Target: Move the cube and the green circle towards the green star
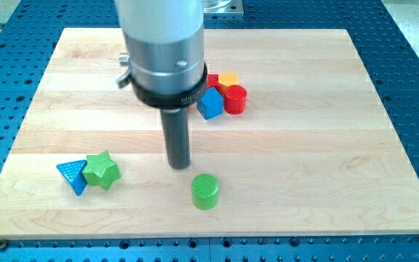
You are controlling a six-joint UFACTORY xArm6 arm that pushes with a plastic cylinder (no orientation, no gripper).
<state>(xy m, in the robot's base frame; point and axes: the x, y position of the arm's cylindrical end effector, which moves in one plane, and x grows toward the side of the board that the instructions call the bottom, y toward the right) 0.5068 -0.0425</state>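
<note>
Nearest, the green circle sits just below-right of my tip, which has no jaws, so the circle's leftward push toward the green star seems next, blue cube waiting farther back

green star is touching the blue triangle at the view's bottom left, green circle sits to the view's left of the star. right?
Not quite. The green star does touch the blue triangle at the view's bottom left, but the green circle sits to the view's right of the star, not its left, apart from it. My tip stands just above and left of the circle. The camera view shows this.
</note>
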